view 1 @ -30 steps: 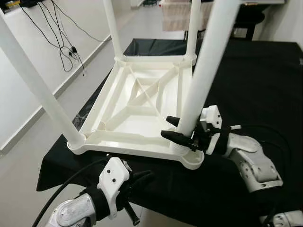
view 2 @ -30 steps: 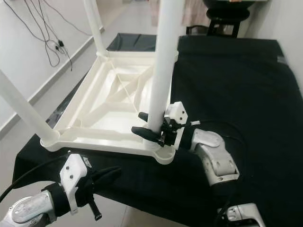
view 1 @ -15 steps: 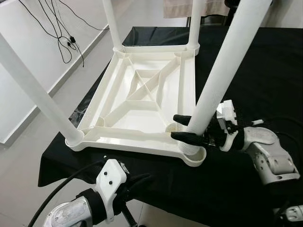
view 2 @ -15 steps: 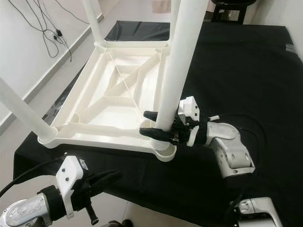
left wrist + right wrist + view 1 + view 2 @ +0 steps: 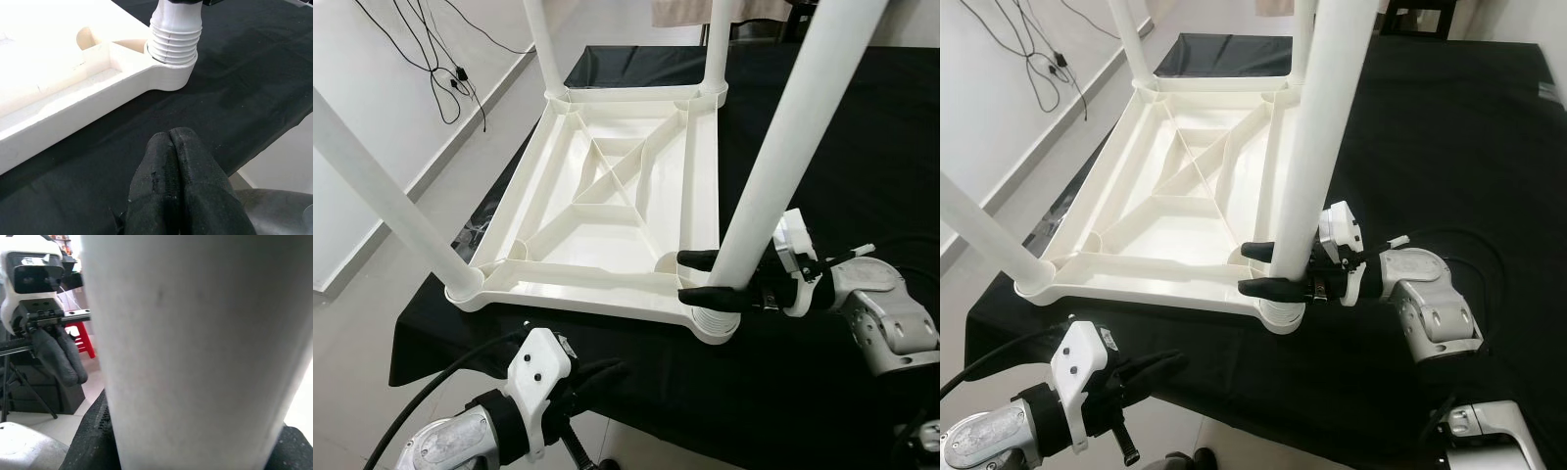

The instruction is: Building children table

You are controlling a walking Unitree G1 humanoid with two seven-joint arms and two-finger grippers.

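Right gripper grasps a white table leg at lower right; clenched left gripper hovers at bottom left off the counter.

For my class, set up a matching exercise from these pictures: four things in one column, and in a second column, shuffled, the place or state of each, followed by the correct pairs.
Things
1. right gripper
2. left gripper
3. white tabletop
4. black cloth

Places or states
A. lies upside down with its legs pointing up
B. fingers pressed together, holding nothing, near the table's front edge
C. fingers on either side of the near right table leg, just above its ribbed base
D. covers the work surface under everything

Pairs: 1-C, 2-B, 3-A, 4-D
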